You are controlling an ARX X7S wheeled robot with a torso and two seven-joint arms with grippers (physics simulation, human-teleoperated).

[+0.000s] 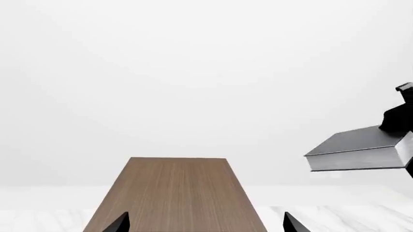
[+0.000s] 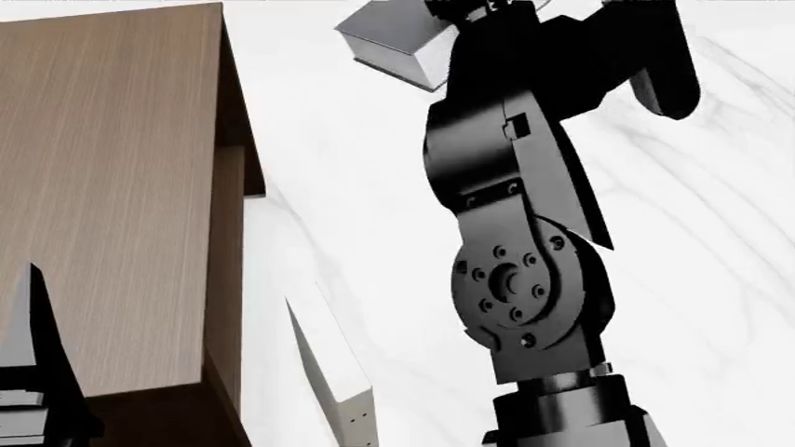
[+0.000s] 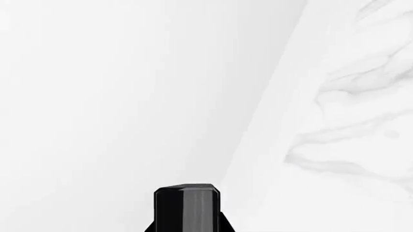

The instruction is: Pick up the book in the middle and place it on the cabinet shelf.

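The dark grey book (image 1: 358, 150) with white page edges hangs in the air, level, to the right of the cabinet and apart from it. My right gripper (image 1: 399, 126) is shut on its far end. In the head view the book (image 2: 391, 42) shows at the top, beside my raised right arm (image 2: 522, 186). The cabinet shelf (image 1: 177, 193) is the wood-grain top, seen at the left in the head view (image 2: 112, 186). My left gripper (image 1: 205, 223) is open and empty, its fingertips (image 1: 119, 223) spread wide over the shelf's near end. The right wrist view shows only a dark block (image 3: 187, 210) against white.
A whitish box-like book (image 2: 335, 372) with tiny dots on its edge lies on the white marble surface (image 2: 695, 279) beside the cabinet's side (image 2: 226, 307). My right arm fills the middle of the head view.
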